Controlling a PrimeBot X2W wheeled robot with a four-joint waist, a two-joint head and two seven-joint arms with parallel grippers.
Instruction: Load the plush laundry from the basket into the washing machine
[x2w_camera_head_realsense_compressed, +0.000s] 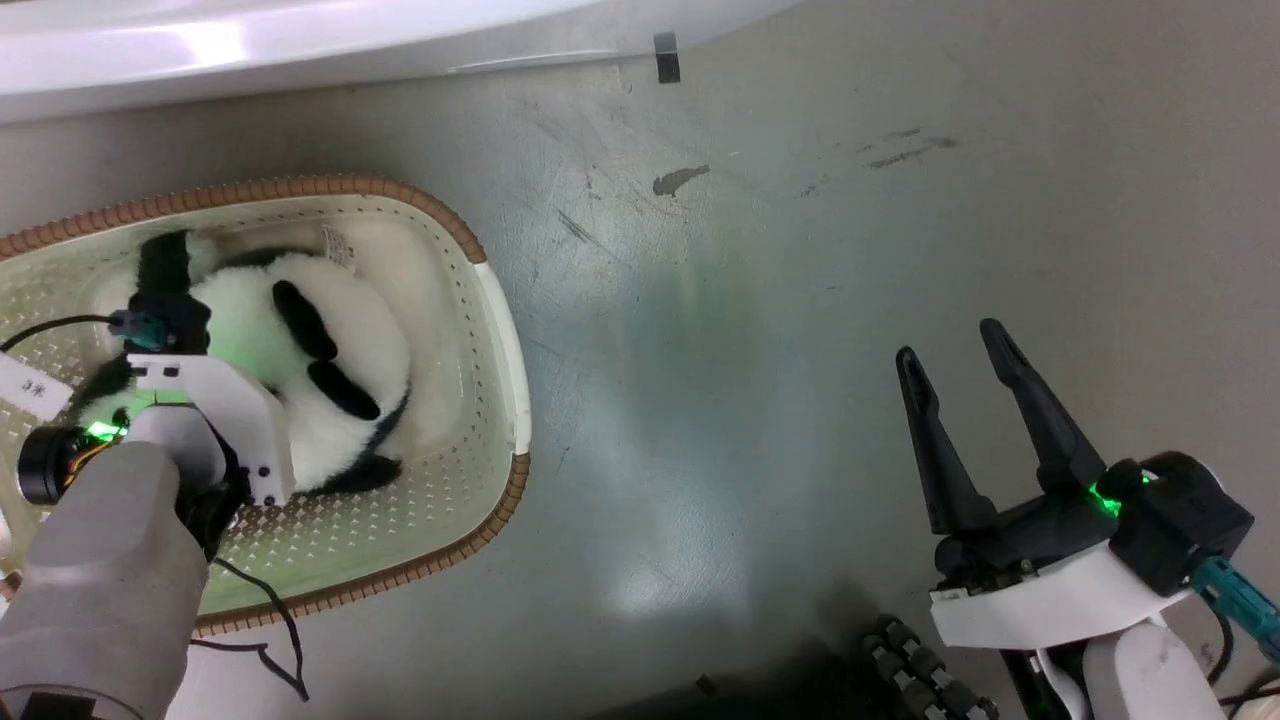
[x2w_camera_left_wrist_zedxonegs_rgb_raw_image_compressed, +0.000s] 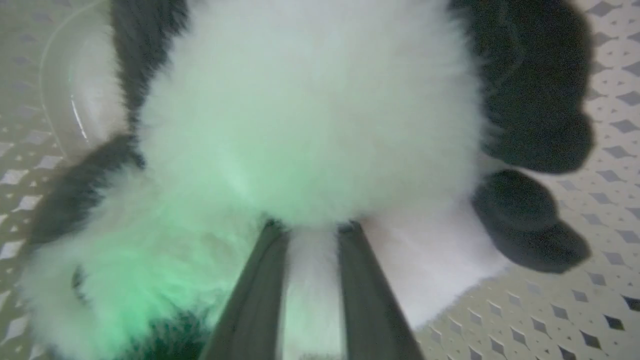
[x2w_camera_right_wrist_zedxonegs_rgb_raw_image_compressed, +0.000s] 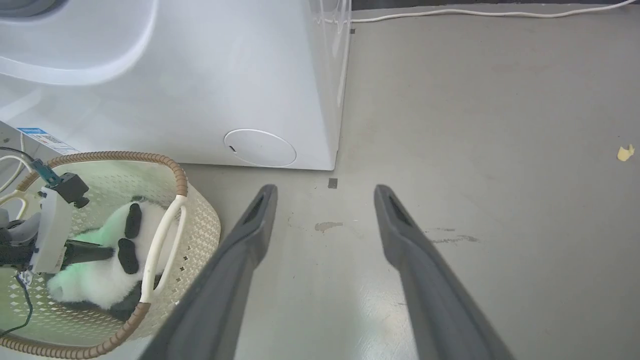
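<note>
The plush laundry (x2w_camera_head_realsense_compressed: 240, 320), a white toy with black patches, lies in the cream basket (x2w_camera_head_realsense_compressed: 500, 330) on the floor at the left. My left gripper (x2w_camera_left_wrist_zedxonegs_rgb_raw_image_compressed: 311, 230) reaches down into the basket. Its fingers (x2w_camera_left_wrist_zedxonegs_rgb_raw_image_compressed: 260, 290) stand close together with white fur (x2w_camera_left_wrist_zedxonegs_rgb_raw_image_compressed: 310, 110) pinched between them. From the right wrist view the left gripper (x2w_camera_right_wrist_zedxonegs_rgb_raw_image_compressed: 107, 252) meets the plush laundry (x2w_camera_right_wrist_zedxonegs_rgb_raw_image_compressed: 110, 282) inside the basket (x2w_camera_right_wrist_zedxonegs_rgb_raw_image_compressed: 200, 235). My right gripper (x2w_camera_head_realsense_compressed: 950, 342) hangs open over bare floor at the lower right, its fingers (x2w_camera_right_wrist_zedxonegs_rgb_raw_image_compressed: 250, 235) spread wide. The washing machine (x2w_camera_right_wrist_zedxonegs_rgb_raw_image_compressed: 200, 90) stands just beyond the basket; the lower rim of its door shows, but its drum is out of view.
The grey floor (x2w_camera_head_realsense_compressed: 750, 350) stretches right of the basket, with a dark stain (x2w_camera_head_realsense_compressed: 680, 180) and a tape mark (x2w_camera_head_realsense_compressed: 666, 57). A white cable (x2w_camera_right_wrist_zedxonegs_rgb_raw_image_compressed: 475, 12) runs along the far floor. A black cable (x2w_camera_head_realsense_compressed: 270, 640) trails from my left arm.
</note>
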